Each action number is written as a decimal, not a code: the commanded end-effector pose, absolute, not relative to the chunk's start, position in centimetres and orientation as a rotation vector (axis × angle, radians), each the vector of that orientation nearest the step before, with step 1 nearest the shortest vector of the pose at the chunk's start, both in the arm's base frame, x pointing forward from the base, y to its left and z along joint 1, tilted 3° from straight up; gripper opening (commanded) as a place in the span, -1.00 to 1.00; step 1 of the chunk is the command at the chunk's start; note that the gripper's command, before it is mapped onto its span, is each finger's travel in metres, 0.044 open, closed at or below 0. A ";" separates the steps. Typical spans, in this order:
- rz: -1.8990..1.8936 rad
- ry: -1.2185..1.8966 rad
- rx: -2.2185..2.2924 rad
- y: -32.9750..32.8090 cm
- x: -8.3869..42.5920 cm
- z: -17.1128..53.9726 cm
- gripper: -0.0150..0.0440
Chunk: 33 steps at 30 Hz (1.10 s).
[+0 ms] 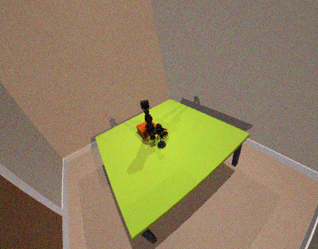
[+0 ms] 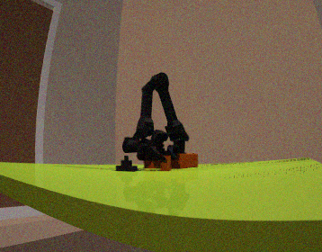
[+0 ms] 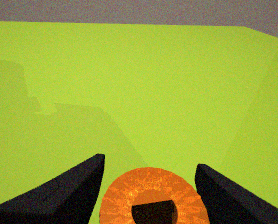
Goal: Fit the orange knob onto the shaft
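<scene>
The orange knob (image 3: 117,200) (image 2: 166,164) (image 1: 165,133) is between the fingers in the wrist view, with its end face and D-shaped hole turned toward the camera. The hole's flat edge is at the top, slightly tilted. In the exterior view the knob is low at the table top, to the right of the pedestal and apart from it. My gripper (image 3: 150,166) is open around the knob. The round pedestal (image 2: 126,167) (image 1: 162,145) is dark, with its shaft upright and bare. The shaft's flat side cannot be seen.
An orange-red block (image 2: 188,160) (image 1: 141,128) is the arm's base. The arm (image 2: 147,103) (image 1: 148,117) is folded over the area near the block and knob. The green table (image 1: 179,173) has its far edge in the wrist view.
</scene>
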<state>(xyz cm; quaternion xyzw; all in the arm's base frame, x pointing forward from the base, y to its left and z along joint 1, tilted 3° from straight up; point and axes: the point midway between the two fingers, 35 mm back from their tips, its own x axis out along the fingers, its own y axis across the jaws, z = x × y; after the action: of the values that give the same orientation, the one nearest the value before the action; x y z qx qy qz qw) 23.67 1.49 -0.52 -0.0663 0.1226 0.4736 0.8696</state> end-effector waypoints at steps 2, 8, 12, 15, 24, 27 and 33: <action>0.991 0.254 -0.138 1.5 23.7 -0.5 0.39; 0.991 0.254 -0.138 1.5 23.7 -0.5 0.39; 0.991 0.254 -0.138 1.5 23.7 -0.5 0.39; 0.991 0.254 -0.138 1.5 23.7 -0.5 0.39; 0.991 0.254 -0.138 1.5 23.7 -0.5 0.75; 0.991 0.254 -0.138 1.5 23.7 -0.5 1.00; 0.991 0.254 -0.138 1.5 23.7 -0.5 1.00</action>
<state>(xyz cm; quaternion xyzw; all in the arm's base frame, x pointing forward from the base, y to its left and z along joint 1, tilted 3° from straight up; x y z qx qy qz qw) 23.67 1.50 -0.52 -0.0661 0.1226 0.4737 0.8696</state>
